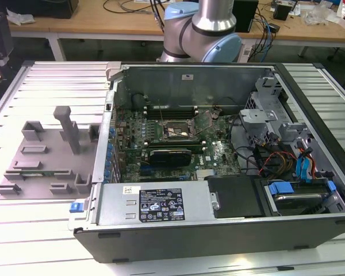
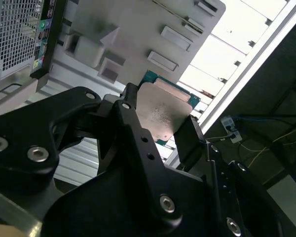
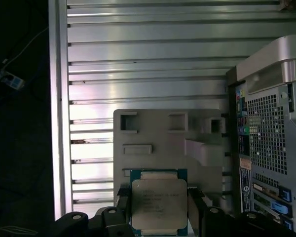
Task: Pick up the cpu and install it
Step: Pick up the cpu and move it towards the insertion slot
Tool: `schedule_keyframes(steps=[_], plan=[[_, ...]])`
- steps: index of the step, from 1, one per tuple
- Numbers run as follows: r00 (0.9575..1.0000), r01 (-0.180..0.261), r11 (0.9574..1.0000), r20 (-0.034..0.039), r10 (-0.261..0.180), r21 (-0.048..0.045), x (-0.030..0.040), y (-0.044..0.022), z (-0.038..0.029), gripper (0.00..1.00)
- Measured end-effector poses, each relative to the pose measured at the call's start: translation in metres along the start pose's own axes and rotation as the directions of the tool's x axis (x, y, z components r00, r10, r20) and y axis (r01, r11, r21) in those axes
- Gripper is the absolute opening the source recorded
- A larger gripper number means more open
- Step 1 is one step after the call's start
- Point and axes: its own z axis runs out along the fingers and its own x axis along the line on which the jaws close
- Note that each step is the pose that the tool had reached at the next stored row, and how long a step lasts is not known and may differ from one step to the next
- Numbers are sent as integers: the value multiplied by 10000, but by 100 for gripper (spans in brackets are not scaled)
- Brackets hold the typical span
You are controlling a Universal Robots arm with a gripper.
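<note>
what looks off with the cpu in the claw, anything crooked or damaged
Nothing is askew: the cpu sits square in the claw. The one oddity is a mottled smudge in the middle of its metal lid, seen in the second wrist view. No damage shows.

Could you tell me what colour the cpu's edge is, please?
The cpu has a teal edge, clearest in the first wrist view.

In the exterior view, an open computer case [image 1: 218, 244] is sitting across the centre and right of the frame on a slatted table [image 1: 57, 86]. A fixture tray [image 1: 46, 164] is lying at the left, just beside it. A motherboard [image 1: 218, 155] is lying inside the case, with a power supply [image 1: 155, 204] at lower centre. In the first wrist view, the cpu [image 3: 158, 200] is sitting clamped in the gripper [image 3: 159, 210], over the tray.
</note>
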Motion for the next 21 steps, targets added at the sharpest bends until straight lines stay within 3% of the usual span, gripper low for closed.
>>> schedule_keyframes(steps=[5, 21], plan=[[10000, 0, 10000, 0, 0, 0, -124, 5, 4, 55], [10000, 0, 10000, -1, 0, 0, -363, 16, 11, 55]])
